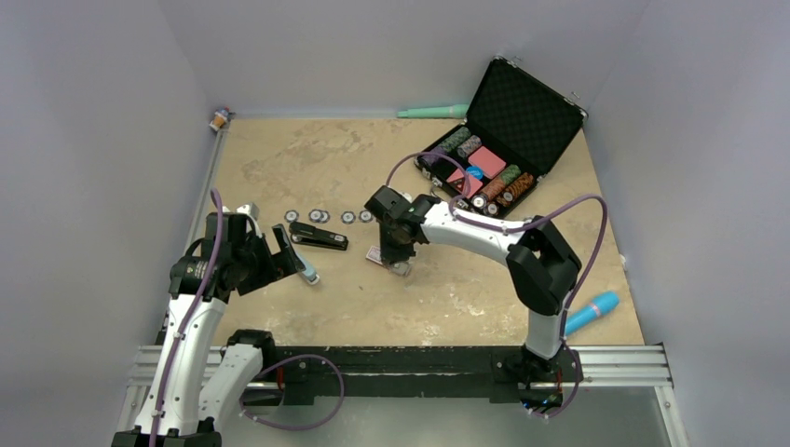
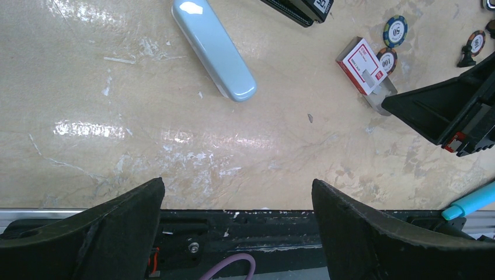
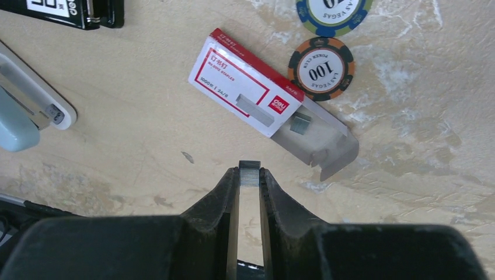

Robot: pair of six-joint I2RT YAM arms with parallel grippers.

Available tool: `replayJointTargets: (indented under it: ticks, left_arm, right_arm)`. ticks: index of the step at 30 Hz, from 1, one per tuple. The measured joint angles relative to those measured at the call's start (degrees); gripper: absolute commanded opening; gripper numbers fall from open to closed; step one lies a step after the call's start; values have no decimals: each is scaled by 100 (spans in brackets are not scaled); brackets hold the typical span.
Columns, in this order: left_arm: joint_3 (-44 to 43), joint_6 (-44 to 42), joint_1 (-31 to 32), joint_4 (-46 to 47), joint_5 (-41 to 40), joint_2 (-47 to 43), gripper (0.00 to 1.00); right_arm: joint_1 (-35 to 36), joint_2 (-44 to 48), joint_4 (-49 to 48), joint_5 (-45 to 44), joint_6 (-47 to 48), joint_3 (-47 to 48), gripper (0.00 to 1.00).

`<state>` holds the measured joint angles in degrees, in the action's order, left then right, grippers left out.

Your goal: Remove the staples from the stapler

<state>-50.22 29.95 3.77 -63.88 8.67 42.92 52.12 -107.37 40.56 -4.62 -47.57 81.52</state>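
Pinched at the very tips of the right gripper [image 3: 250, 175]: the staples [image 3: 250, 165], a short grey strip held crosswise, jaws narrowed to a slit around it, over bare table [image 3: 408, 192]. Just beyond those tips, a red-and-white staple box [image 3: 245, 90] lying flat, its grey inner tray [image 3: 327, 143] slid partway out, with a second small grey strip [image 3: 300, 123] resting in the tray. Touching the box's far edge, an orange-and-black poker chip [image 3: 321, 69]; beside that, a blue-rimmed chip [image 3: 333, 9] cut off by the frame. Left of the box, lying flat on the table between the two arms, the stapler [image 1: 319, 237], black and slim, apart from both grippers; its top arm is down along the base. Near the stapler's left end, the left gripper [image 1: 296, 256] spread wide and holding nothing, angled down over the table, with a pale blue stapler lying just past its fingers. Beyond the black stapler, a loose row of chips [image 1: 317, 216]. At the far right corner, an open black case [image 1: 508, 140] with stacked chips inside, lid propped upright. At the near right edge, a bright blue pen [image 1: 592, 312]; along the back wall, a green one [image 1: 433, 112].
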Motion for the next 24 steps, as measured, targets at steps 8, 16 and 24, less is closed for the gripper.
replayJointTargets:
  ticks: [8, 16, 24]
  left_arm:
    - [0, 0, 0, 0, 0, 0, 100]
    - [0, 0, 0, 0, 0, 0, 100]
    - [0, 0, 0, 0, 0, 11, 100]
  right_arm:
    - [-232, 87, -256, 83, -68, -308, 8]
    - [-271, 87, -367, 114, -125, -522, 8]
    - [-332, 87, -420, 107, -138, -704, 8]
